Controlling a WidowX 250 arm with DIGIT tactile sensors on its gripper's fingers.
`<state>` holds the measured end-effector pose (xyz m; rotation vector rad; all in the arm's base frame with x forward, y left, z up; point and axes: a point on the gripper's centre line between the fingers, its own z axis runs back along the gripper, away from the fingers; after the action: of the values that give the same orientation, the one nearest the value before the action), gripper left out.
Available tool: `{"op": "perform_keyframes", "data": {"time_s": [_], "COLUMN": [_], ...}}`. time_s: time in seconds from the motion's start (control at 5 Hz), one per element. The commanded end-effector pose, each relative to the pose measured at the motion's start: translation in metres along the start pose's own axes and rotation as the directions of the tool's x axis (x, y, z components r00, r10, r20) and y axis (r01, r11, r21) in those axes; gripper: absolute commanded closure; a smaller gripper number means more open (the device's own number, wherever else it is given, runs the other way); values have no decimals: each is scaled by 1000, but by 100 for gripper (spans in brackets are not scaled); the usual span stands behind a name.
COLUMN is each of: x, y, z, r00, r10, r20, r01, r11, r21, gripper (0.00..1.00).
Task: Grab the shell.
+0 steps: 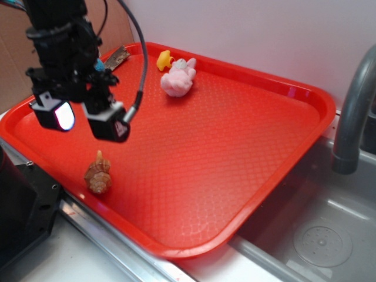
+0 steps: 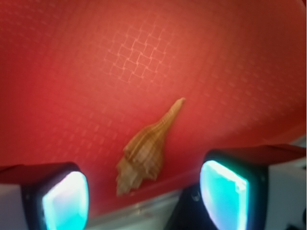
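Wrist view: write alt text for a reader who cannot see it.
A tan, ridged spiral shell lies on a red textured tray, its pointed tip aimed up and to the right. The open hand hangs above it, its two glossy fingertips framing the shell's wide end from either side, not touching it.

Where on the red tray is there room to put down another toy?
The big middle and right side of the tray are bare, between the plush toy and the near rim. It's tighter at the far edge by the duck, and near the shell below the open gripper.
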<state>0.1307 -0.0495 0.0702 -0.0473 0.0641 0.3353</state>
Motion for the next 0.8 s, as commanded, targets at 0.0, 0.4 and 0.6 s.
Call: {"op": "perform_keyframes", "data": {"time_s": [0.0,0.4,0.6], "x": [-6,-17,-13], "y": [-1,2,2], "z": [-28,-49,-58], "r00": [999,996,996], "r10": [-41,4,-23], "r20": [-22,-91,-85], "r01": [41,-1,28], "r11": [999,1000,998], "r21": [14,23,58], "gripper": [0,0,100]}}
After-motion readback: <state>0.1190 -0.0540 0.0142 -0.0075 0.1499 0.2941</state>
